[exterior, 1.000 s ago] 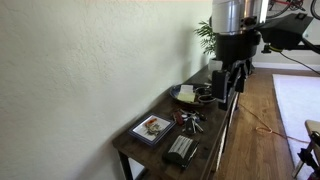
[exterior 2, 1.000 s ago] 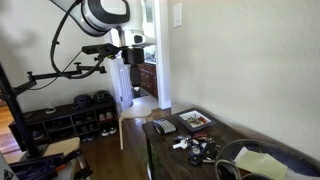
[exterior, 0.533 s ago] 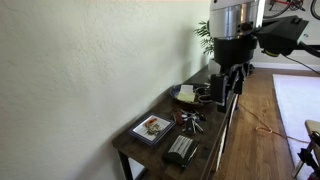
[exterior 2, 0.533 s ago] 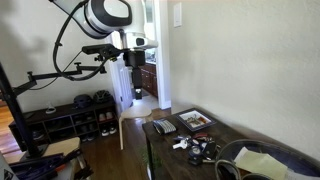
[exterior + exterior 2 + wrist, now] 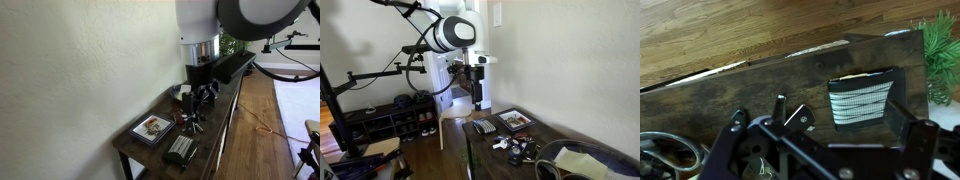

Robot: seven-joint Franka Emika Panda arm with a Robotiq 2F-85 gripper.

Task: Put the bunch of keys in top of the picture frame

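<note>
The bunch of keys (image 5: 190,122) lies on the dark wooden table, between the picture frame (image 5: 153,128) and a round bowl. In both exterior views my gripper (image 5: 201,97) hangs above the table, over or just beside the keys (image 5: 515,148), and touches nothing. It is open and empty. The picture frame (image 5: 513,121) lies flat near the wall. In the wrist view a key and a dark fob (image 5: 798,116) show between the spread fingers of the gripper (image 5: 825,140). The picture frame is mostly out of that view.
A black ribbed wallet (image 5: 181,150) lies at the table's end, and also shows in another exterior view (image 5: 484,126) and the wrist view (image 5: 860,100). The round bowl (image 5: 575,160) holds a yellowish thing. A green plant (image 5: 940,50) stands at the far end. The wall (image 5: 90,70) runs along one side.
The arm has moved a short way to a place over the keys and has come lower. Nothing on the table has moved.
</note>
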